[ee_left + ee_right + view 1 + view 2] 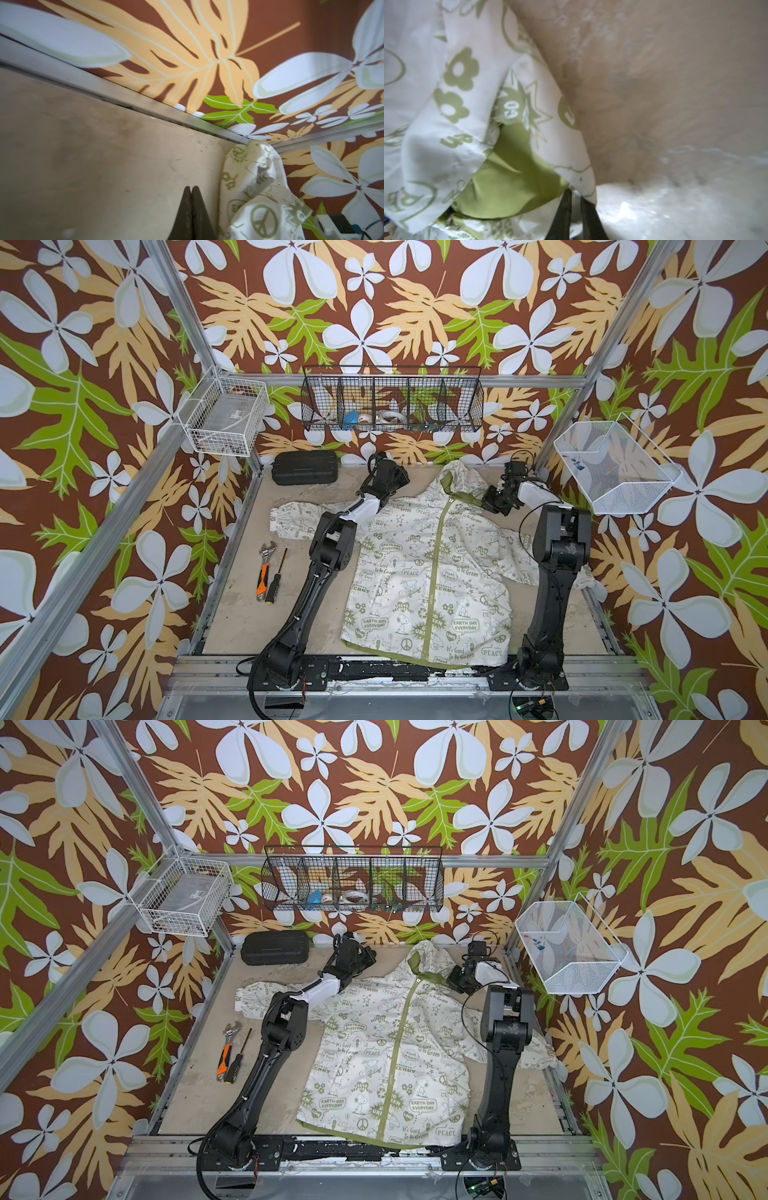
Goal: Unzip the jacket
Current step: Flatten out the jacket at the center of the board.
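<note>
Your left hand (191, 189) is closed, empty, over the desk (83, 155); your right hand (576, 196) pinches the jacket (446, 145) at its hood.

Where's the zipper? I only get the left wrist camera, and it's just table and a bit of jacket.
Observer: In both top views the green zipper runs down the middle of the jacket, closed from collar to hem.
Operator: What's the other arm doing?
Observer: The right gripper looks pinched on the edge of the hood, by its green lining.
Operator: Is my gripper near that?
Observer: The left gripper hangs shut over bare table, on the hood's opposite side from the right one.
</note>
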